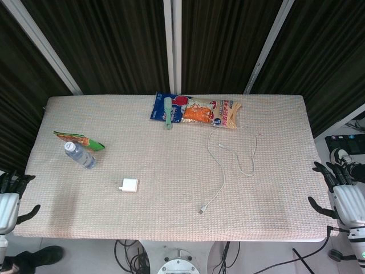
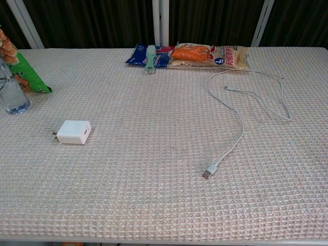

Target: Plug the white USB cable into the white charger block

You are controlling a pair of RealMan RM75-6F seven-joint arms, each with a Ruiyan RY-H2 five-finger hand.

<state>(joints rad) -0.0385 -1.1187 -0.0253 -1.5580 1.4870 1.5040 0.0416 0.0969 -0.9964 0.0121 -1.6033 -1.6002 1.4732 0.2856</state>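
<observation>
Cable (image 2: 240,128) lies loose on the table (image 1: 171,148), right of centre, its loops running out toward one o'clock and its USB plug (image 2: 209,171) resting nearest me at about five o'clock from table centre. Charger (image 2: 75,131) sits flat well apart from it, at about eight o'clock, prongs pointing left. Nothing touches either item.

My left hand (image 1: 10,200) hangs off the table's left edge at eight o'clock, fingers spread, holding nothing. My right hand (image 1: 342,191) hangs off the right edge at four o'clock, likewise spread and empty. The chest view shows neither.

Bystanders: a bottle (image 1: 79,154) and a green packet (image 1: 80,140) at ten o'clock, snack packets (image 1: 197,111) at twelve.

I judge the task not yet started; the step in hand is the first reach. Next, I expect the right hand must pinch the cable just behind the plug while the left takes the charger, which probably needs turning so that its port faces the plug.
</observation>
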